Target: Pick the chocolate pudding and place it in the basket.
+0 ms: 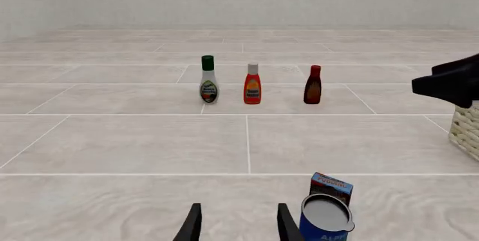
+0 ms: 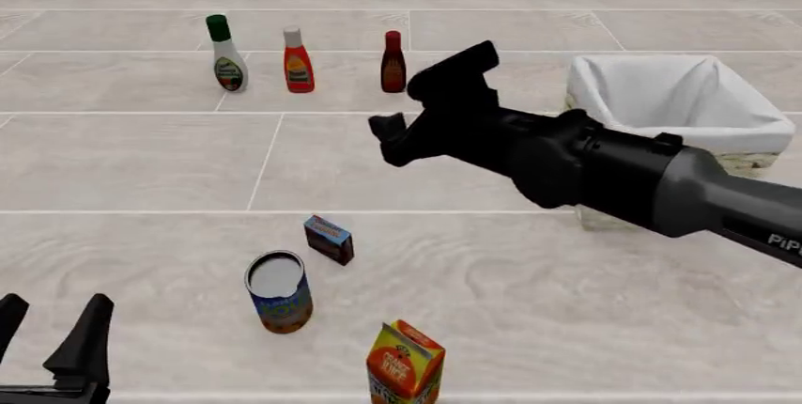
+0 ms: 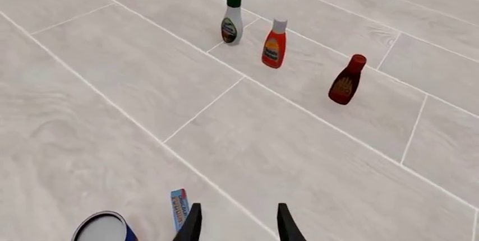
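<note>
The chocolate pudding [image 2: 329, 239] is a small dark-brown box with a blue and orange-red top, on the table just beyond the can. It also shows in the left wrist view [image 1: 331, 187] and the right wrist view [image 3: 179, 208]. The basket [image 2: 733, 122], cream wicker with white lining, stands at the right; its corner shows in the left wrist view [image 1: 465, 129]. My right gripper [image 2: 408, 108] is open and empty, raised above the table beyond the pudding, left of the basket. My left gripper [image 2: 48, 324] is open and empty at the near left corner.
A round blue-labelled can [image 2: 278, 289] stands beside the pudding on its near side. An orange juice carton [image 2: 405, 365] stands at the front edge. A white bottle [image 2: 227, 54], an orange bottle [image 2: 297, 61] and a dark red bottle [image 2: 393, 63] line up at the back.
</note>
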